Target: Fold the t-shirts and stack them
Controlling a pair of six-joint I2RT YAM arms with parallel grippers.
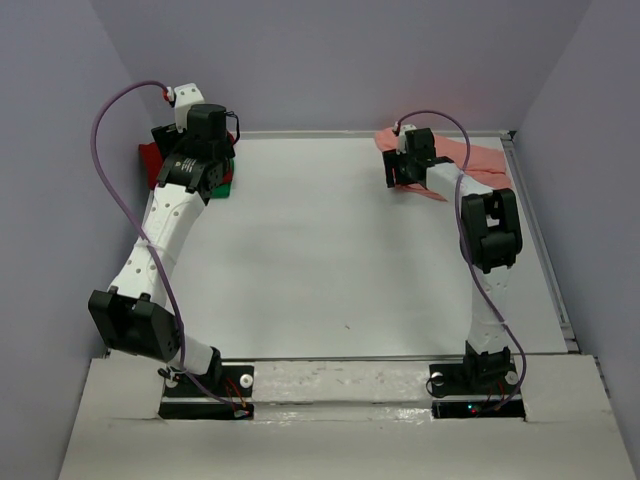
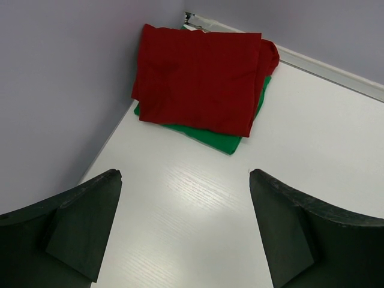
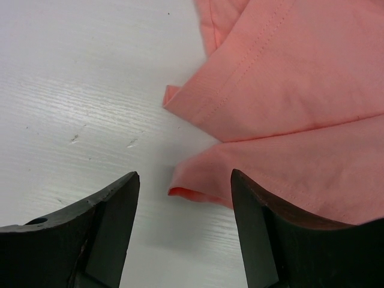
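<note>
While the salmon-pink t-shirt (image 3: 288,90) lies spread at the far right corner of the table (image 1: 330,260), its layers overlap unevenly: a stitched hem runs along the upper flap, and a loose corner of the lower layer pokes out below it. My right gripper (image 3: 183,198) hangs right at that edge of the cloth, jaws spread wide, with only the loose corner and bare tabletop showing between my fingers (image 3: 96,234). Whether either finger touches the fabric I cannot tell.

Across the table, in the far left corner against the wall (image 2: 60,90), the dark red t-shirt (image 2: 198,78) sits folded on top of the green t-shirt (image 2: 222,139). The green one shows only as a strip along the red one's lower edge and down one side. My left gripper (image 2: 183,198) hovers near this pile, not touching it. Its jaws are also wide apart and hold nothing, with plain white tabletop beneath them.
</note>
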